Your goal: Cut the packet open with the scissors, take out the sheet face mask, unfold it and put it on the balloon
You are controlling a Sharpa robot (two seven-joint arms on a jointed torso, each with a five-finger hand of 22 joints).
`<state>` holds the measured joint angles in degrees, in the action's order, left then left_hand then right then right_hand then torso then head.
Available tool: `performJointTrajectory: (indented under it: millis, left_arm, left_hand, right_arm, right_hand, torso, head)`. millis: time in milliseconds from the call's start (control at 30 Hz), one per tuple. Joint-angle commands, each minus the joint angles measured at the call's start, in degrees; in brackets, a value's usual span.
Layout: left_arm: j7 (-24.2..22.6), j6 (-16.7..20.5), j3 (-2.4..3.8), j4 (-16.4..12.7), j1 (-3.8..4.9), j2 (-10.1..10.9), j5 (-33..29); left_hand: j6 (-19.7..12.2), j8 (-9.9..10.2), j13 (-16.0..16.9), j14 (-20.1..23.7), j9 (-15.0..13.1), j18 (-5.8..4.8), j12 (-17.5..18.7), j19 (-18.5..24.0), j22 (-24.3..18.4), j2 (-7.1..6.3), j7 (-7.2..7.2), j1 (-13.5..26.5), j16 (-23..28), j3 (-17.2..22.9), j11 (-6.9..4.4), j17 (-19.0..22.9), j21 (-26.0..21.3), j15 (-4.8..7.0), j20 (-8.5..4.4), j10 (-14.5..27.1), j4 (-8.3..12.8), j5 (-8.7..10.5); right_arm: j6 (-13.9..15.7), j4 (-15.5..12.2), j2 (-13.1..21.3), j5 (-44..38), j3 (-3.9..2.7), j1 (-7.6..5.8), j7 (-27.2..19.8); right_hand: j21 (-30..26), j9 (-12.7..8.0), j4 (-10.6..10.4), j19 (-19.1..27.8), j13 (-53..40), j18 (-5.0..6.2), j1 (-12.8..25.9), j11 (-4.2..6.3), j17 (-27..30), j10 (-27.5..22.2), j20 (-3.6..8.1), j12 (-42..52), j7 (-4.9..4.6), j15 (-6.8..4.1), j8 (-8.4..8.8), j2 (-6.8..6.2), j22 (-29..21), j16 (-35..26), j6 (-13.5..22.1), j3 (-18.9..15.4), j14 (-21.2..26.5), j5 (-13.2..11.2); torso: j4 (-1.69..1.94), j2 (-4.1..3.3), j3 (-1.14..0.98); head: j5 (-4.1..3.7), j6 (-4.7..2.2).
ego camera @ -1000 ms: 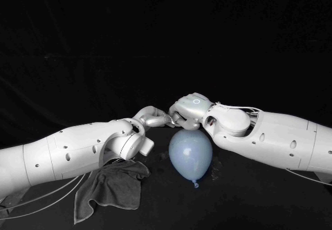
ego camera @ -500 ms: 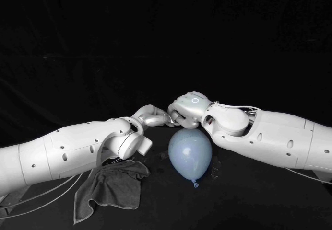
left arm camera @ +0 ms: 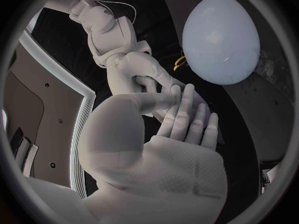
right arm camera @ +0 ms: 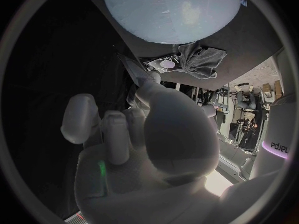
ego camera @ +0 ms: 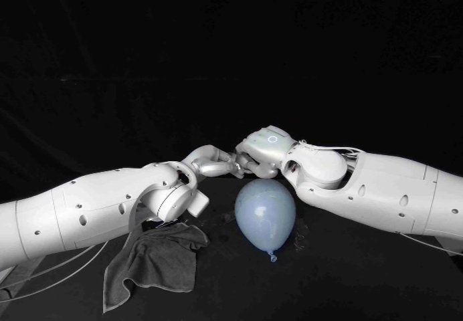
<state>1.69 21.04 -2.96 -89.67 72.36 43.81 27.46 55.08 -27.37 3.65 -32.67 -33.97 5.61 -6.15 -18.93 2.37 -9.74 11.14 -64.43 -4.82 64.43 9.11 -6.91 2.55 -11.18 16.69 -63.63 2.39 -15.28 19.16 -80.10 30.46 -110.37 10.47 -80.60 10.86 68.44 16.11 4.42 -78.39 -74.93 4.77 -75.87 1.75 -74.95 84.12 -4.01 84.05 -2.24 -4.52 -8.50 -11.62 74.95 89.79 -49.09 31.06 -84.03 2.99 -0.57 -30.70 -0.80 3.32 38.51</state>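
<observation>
Little has shifted: my left arm [ego camera: 87, 214] has lifted slightly, while the left hand [ego camera: 214, 162] and right hand [ego camera: 260, 155] stay fingertip to fingertip just past the far end of the balloon [ego camera: 265, 212]. Whether those bunched fingers grip the mask I cannot tell; the balloon lies bare on the black table [ego camera: 366, 281] between my arms, so draping remains. A crumpled grey cloth [ego camera: 154, 257] lies beside my left arm.

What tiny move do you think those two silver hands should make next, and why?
Probably ease slowly apart: the left hand and right hand meet just beyond the round end of the pale blue balloon, which lies bare. Whether they hold anything between them, I cannot tell.
</observation>
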Motion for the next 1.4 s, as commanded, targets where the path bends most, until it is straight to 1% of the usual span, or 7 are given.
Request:
performJointTrajectory:
  millis: [33, 1000, 1133, 1167, 1200, 1267, 1400]
  left_arm:
    - [-5.0, -6.6, 0.19, -1.5, 0.37, 0.1, 1.7]
    - [-9.9, -6.1, 0.14, 0.6, 1.42, 4.1, -1.8]
    - [-11.0, -3.6, 0.11, 1.5, 1.51, 4.9, -5.0]
    - [-11.5, -2.6, 0.1, 1.7, 1.52, 5.0, -6.5]
    - [-12.0, -1.8, 0.09, 2.0, 1.54, 5.1, -7.7]
    - [-13.2, -0.2, 0.08, 2.6, 1.55, 5.3, -10.3]
    - [-14.5, 1.2, 0.06, 3.4, 1.57, 5.5, -12.5]
  left_hand:
    - [1.3, -1.0, 0.1, -0.3, -1.9, 1.59, -0.3, 0.7, -0.1, 0.11, -0.75, 0.8, -0.2, -0.6, 0.13, 0.0, -0.2, -0.09, -0.03, -0.3, 0.0, -0.66]
    - [1.6, -1.0, 0.1, -1.3, -2.1, 3.27, -0.2, 0.8, 0.0, 0.13, -0.84, 1.4, -0.7, -1.5, -0.03, -0.1, -0.1, 0.3, 0.26, -0.7, 0.0, -3.59]
    - [1.0, -0.6, 0.0, 0.0, -2.0, 2.49, 0.2, 0.3, 0.2, 0.58, -0.61, 1.4, -0.4, -2.2, 0.17, 0.2, 0.2, 0.19, 0.27, -0.2, -0.7, -3.22]
    - [0.2, -0.2, 0.0, 0.9, -2.0, 1.64, 0.6, 0.1, 0.2, 1.39, -0.27, 1.4, -0.1, -4.1, 0.47, 0.4, 0.3, -0.04, 0.29, 0.5, -2.1, -2.65]
    - [-1.6, 1.0, 0.1, -6.7, -1.6, -0.74, 1.8, -3.8, 0.8, 2.86, 0.35, 0.4, -2.5, -7.2, 1.08, -1.2, 1.5, 0.3, 0.47, 3.1, -3.8, -2.09]
    - [-3.8, 2.5, 0.0, -6.9, -0.9, -1.99, 2.1, -6.2, 1.0, 2.17, 1.31, -2.3, -2.8, -10.7, 1.92, -1.3, 2.2, 0.11, 0.16, 4.9, -2.8, -2.07]
    - [-5.4, 4.1, 0.0, -8.5, 0.3, -1.91, 1.9, -8.4, 1.0, 1.57, 1.92, -4.3, -3.7, -16.0, 2.3, -1.7, 2.7, 0.02, 0.11, 6.1, -3.2, -1.95]
  right_arm:
    - [-1.2, 0.8, 0.3, -1.6, 0.1, 0.07, 1.9]
    - [4.4, -1.8, 3.7, 1.5, 0.06, 0.03, 0.6]
    - [5.6, -1.7, 5.2, 2.1, -0.03, -0.19, 1.9]
    - [6.2, -1.7, 5.6, 2.7, -0.07, -0.28, 2.1]
    - [6.8, -1.6, 6.0, 3.2, -0.09, -0.33, 2.2]
    - [8.5, -1.5, 6.7, 5.2, -0.16, -0.44, 2.2]
    - [11.7, -1.3, 7.9, 10.9, -0.22, -0.53, 1.1]
  right_hand:
    - [0.2, -0.1, 0.1, -0.5, -9.3, -0.36, 0.0, 0.44, -15.0, 1.1, 0.03, 0.2, 0.07, -0.27, 0.18, -0.43, 9.2, 0.2, 0.4, -0.4, -6.0, -0.2]
    - [1.7, 0.4, -0.3, -1.6, -10.9, -0.66, 0.1, -1.66, -15.0, 2.7, 0.39, 1.8, -2.59, 1.34, -1.68, 1.13, 9.6, 0.2, -4.4, -0.6, -6.0, -0.2]
    - [1.6, 0.3, -0.3, -1.6, -10.8, -0.67, 0.2, -2.57, -15.0, 2.6, 0.37, 1.6, -3.07, 2.11, -1.67, 1.28, 9.6, 0.2, -4.8, -0.4, -6.0, -0.2]
    - [1.4, 0.3, -0.4, -1.5, -10.7, -0.63, 0.2, -2.59, -15.0, 2.5, 0.37, 1.5, -3.1, 2.14, -1.67, 1.28, 9.5, 0.2, -4.8, -0.4, -6.0, -0.2]
    - [1.4, 0.3, -0.4, -1.5, -10.6, -0.63, 0.3, -2.71, -15.0, 2.5, 0.35, 1.4, -3.18, 2.25, -1.67, 1.29, 9.5, 0.2, -4.9, -0.4, -6.0, -0.2]
    - [0.4, 0.3, -0.7, -1.0, -10.0, -0.47, 0.5, -3.13, -15.0, 2.0, 0.22, 0.8, -3.48, 2.64, -1.79, 1.43, 9.3, 0.2, -5.4, -0.4, -6.0, -0.2]
    - [-1.3, 0.2, -1.1, -0.1, -9.0, -0.17, 0.9, -3.54, -15.0, 1.2, -0.01, -0.3, -3.89, 3.0, -1.84, 1.43, 8.8, 0.2, -5.9, -0.5, -6.0, -0.2]
  torso:
    - [-0.01, -0.02, 0.01]
    - [0.01, -0.04, -0.01]
    - [-0.02, 0.05, -0.01]
    - [-0.02, 0.07, 0.0]
    - [-0.01, 0.1, 0.0]
    - [0.01, 0.09, -0.01]
    - [0.04, 0.09, -0.03]
  head:
    - [0.03, -0.01]
    - [-1.01, -0.97]
    - [-1.03, -0.97]
    - [-0.98, -1.0]
    - [-0.94, -1.0]
    - [-0.84, -1.07]
    - [-0.7, -1.05]
